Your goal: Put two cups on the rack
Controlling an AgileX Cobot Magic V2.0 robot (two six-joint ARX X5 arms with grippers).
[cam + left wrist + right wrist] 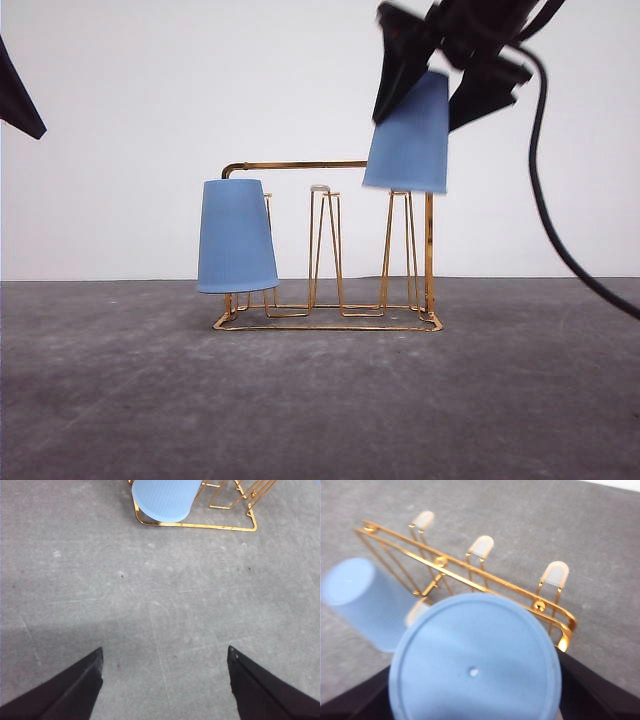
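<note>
**Second cup poised over the right-hand prong**

The right gripper has its jaws closed on the sides of an upturned cup, mouth down, its long axis nearly upright with a slight tilt. Its rim sits just at the tip of the prong at the right end of the rack, so the move is likely straight down. The other cup already hangs on the left prong. The left gripper hovers wide open and empty over the desk.

One cup on rack left end; second cup above right end.
</note>
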